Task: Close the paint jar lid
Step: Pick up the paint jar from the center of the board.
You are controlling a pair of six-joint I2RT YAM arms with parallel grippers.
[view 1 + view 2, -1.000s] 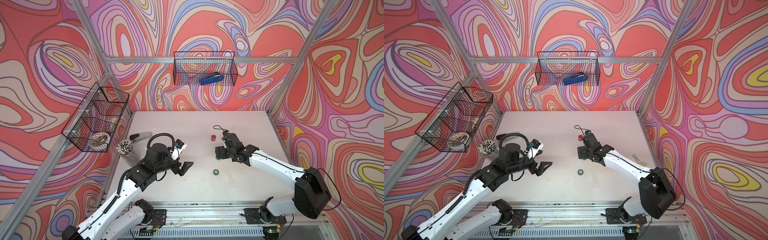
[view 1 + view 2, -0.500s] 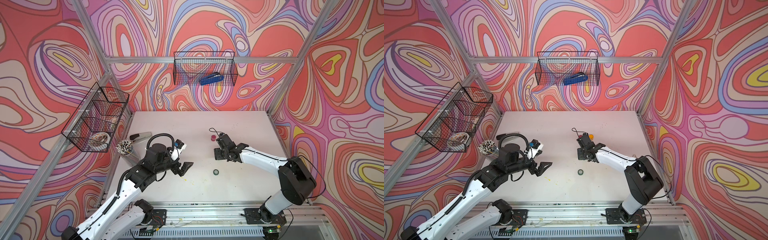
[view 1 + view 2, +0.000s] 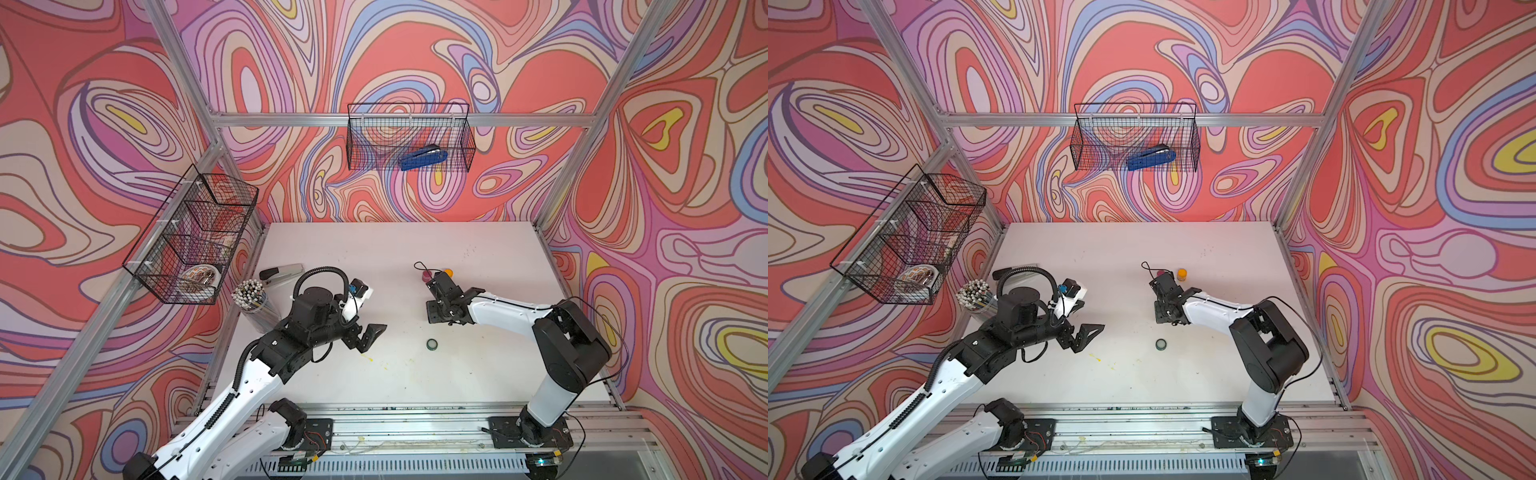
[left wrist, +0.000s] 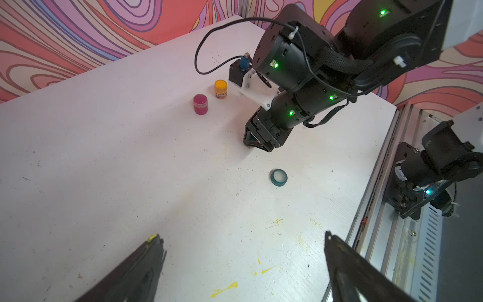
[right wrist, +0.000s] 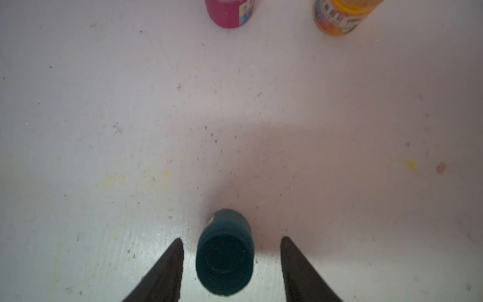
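The open teal paint jar (image 5: 224, 253) stands upright at the lower centre of the right wrist view, between the right jaws, which are apart with a gap on each side. The teal lid (image 3: 432, 344) lies on the white surface (image 3: 374, 257) below centre in both top views. The left jaws are wide apart and hold nothing.

A pink jar (image 4: 200, 104) and an orange jar (image 4: 220, 89) are seen upright, near each other. A blue stapler (image 3: 423, 158) is held in a wire basket (image 3: 374, 133).
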